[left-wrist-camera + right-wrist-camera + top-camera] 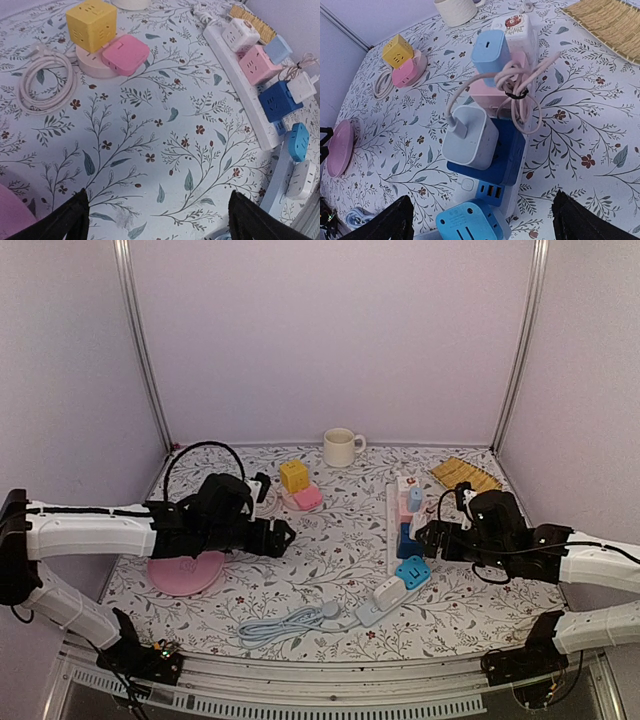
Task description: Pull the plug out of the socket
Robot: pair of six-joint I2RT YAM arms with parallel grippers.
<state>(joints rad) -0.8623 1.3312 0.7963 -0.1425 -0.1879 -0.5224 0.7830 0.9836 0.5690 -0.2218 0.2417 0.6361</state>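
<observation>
Squarely ahead of right fingers [580, 217] sits white plug [470, 137].

My left arm [90, 528] and right arm [600, 565] were white-shelled with black joints, black wrists and thin black cables [205, 444].

One mug [343, 447], one pink plate [187, 572], one bamboo mat [465, 476], two white power strips [391, 515]
</observation>
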